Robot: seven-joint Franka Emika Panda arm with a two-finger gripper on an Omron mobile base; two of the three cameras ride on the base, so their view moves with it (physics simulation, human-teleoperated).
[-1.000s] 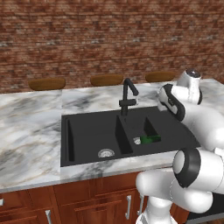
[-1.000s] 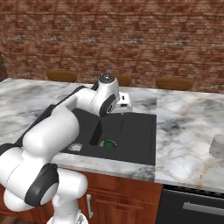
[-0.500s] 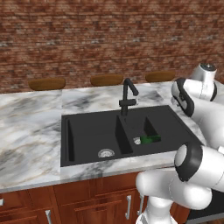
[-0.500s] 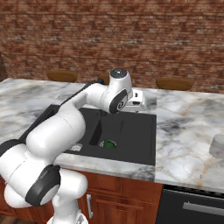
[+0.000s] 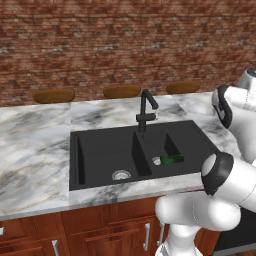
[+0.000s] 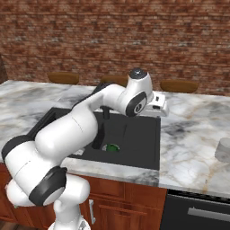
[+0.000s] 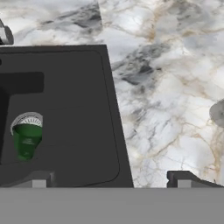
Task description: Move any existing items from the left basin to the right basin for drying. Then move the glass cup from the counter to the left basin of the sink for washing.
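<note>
Going left to right across the sink (image 5: 200, 140): the wide left basin (image 5: 102, 160) has nothing in it but its silver drain, which makes sense since that's the side meant for washing. Next over, past the black faucet (image 5: 145, 110) on the divider, is the narrow right basin (image 5: 172, 145), and the little dark-green item (image 5: 171, 159) is lying in there, right up against that basin's drain. From the hand view it partly covers the drain (image 7: 27, 120). So I'd say the "move stuff over to dry" half looks done, judging by where it sits.

Further right you get the marble counter (image 6: 193, 134), and the glass cup (image 6: 223, 149) is standing out near the far right edge, well away from the sink. In the hand view it's peeking in at the right border (image 7: 218, 112).

The claw (image 7: 111, 177) is spread as wide as it goes, with nothing in it, hanging over the right rim of the sink where black meets marble. My guess is it's open like that because it's between jobs and headed for the cup. It'll need to swing a fair way right, and see-through glass that small seems easy to knock over.
</note>
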